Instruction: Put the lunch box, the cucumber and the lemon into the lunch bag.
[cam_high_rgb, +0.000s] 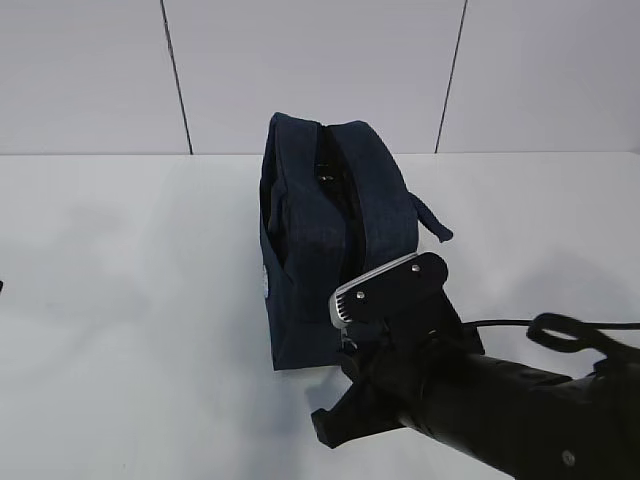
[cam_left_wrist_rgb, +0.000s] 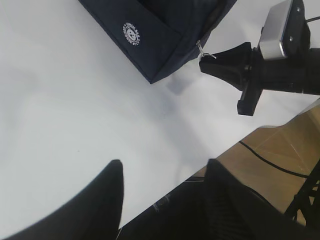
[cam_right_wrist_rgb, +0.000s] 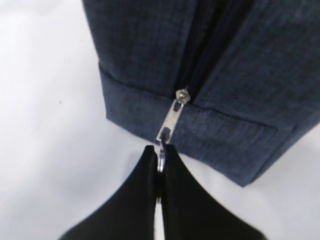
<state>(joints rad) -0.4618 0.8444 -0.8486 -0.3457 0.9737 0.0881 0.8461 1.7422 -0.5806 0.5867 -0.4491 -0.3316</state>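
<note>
— Lunch bag (cam_high_rgb: 330, 240): where is it sitting?

— I'm seeing it standing upright mid-table (cam_high_rgb: 120, 300), one narrow end facing the camera, its white round logo (cam_left_wrist_rgb: 132, 33) showing on the long side in the left wrist view.

— And your right gripper (cam_right_wrist_rgb: 160, 160)?

— Its fingers are pressing together on the metal ring pull (cam_right_wrist_rgb: 161, 161) at the bag's near bottom end, at six o'clock from the zipper slider (cam_right_wrist_rgb: 170, 120).

— The left gripper (cam_left_wrist_rgb: 165, 172)?

— It's hanging with its fingers apart and holding nothing, over the table's edge, at about seven o'clock from the bag.

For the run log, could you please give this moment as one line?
stage: zipper grasp | right hand: shut on ring pull | left hand: open, away from bag | bag: on table
</note>
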